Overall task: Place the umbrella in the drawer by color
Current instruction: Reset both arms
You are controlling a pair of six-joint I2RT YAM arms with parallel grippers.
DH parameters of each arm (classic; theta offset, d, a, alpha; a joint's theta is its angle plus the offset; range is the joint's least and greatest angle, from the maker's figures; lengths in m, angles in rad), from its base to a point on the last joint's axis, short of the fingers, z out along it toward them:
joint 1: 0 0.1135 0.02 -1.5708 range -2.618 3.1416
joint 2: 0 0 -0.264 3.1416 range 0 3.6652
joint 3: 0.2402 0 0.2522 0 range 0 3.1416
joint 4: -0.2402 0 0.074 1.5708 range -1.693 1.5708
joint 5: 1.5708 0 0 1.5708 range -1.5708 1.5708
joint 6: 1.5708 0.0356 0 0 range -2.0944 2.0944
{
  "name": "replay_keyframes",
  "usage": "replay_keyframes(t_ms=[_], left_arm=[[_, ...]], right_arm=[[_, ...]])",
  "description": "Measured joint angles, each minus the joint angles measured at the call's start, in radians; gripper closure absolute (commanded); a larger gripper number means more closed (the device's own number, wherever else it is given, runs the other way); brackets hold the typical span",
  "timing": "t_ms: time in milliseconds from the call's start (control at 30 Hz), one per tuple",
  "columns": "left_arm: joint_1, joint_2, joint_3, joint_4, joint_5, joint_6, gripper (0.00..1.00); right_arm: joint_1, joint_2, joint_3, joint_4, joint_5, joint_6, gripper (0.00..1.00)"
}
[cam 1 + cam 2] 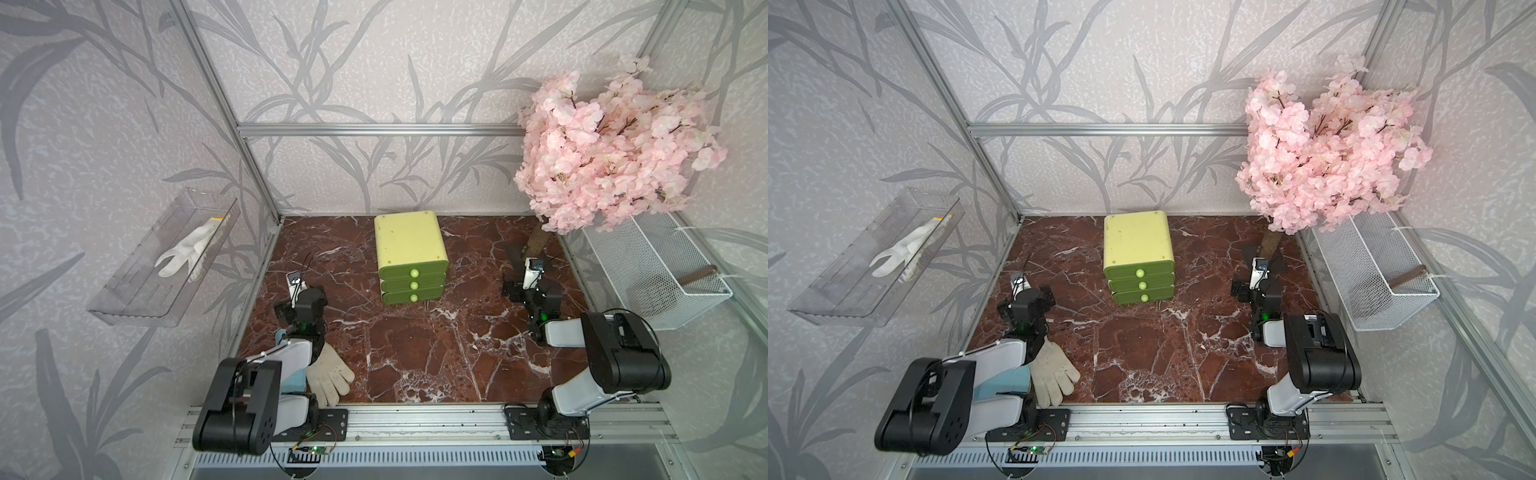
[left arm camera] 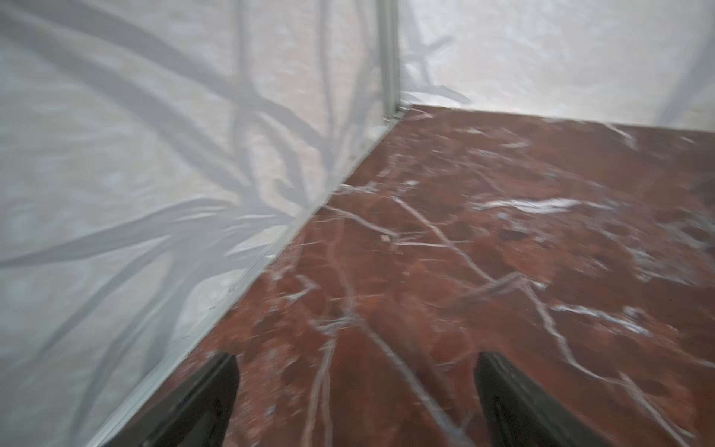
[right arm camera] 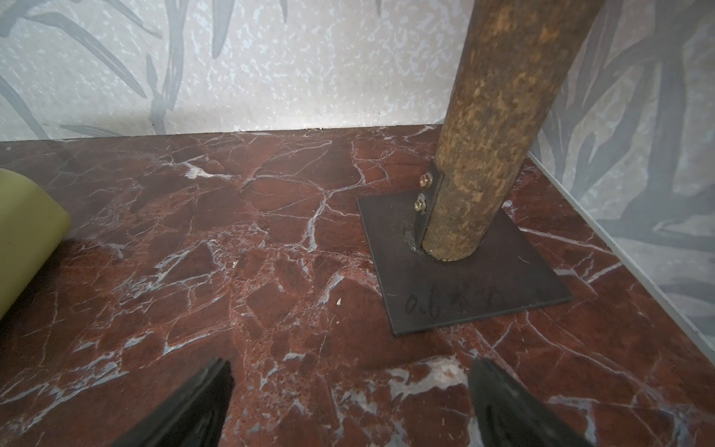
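Note:
The drawer (image 1: 411,245) is a small lime-yellow chest at the back middle of the red marble table (image 1: 436,353), seen in both top views. Its three green drawers, each with a round knob (image 1: 414,273), are pushed in. One rounded corner of the drawer (image 3: 27,216) shows in the right wrist view. I cannot make out the umbrella in any view. My left gripper (image 2: 356,360) is open over bare marble near the left wall. My right gripper (image 3: 348,365) is open over bare marble in front of the tree's base. Neither holds anything.
A cream glove (image 1: 330,376) lies at the front left, beside a pale blue thing (image 1: 293,380) mostly hidden under my left arm. A pink blossom tree (image 1: 611,149) stands back right on a trunk (image 3: 495,135) and dark base plate (image 3: 483,294). A wire basket (image 1: 656,270) and a clear tray (image 1: 162,257) hang on the walls.

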Motion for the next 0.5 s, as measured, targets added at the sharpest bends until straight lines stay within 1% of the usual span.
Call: replay_keyframes(t_ms=[67,133,233,333,400,500], left_arm=[[0.005,0.097,0.058,0.031,0.083,0.006,0.00],[0.035,0.150,0.034,0.141,0.171,0.010,0.00],[0.069,0.156,-0.009,0.154,0.282,0.026,0.00],[0.091,0.167,-0.006,0.175,0.377,0.025,0.00],[0.110,0.163,0.009,0.154,0.417,0.023,0.00],[0.119,0.166,0.022,0.163,0.418,0.016,0.00]], right_arm=[[0.000,0.000,0.000,0.000,0.000,0.000,0.01],[0.000,0.000,0.000,0.000,0.000,0.000,0.01],[0.000,0.000,0.000,0.000,0.000,0.000,0.01],[0.000,0.000,0.000,-0.001,0.000,0.000,0.01],[0.000,0.000,0.000,0.000,0.000,0.000,0.01],[0.000,0.000,0.000,0.000,0.000,0.002,0.01]])
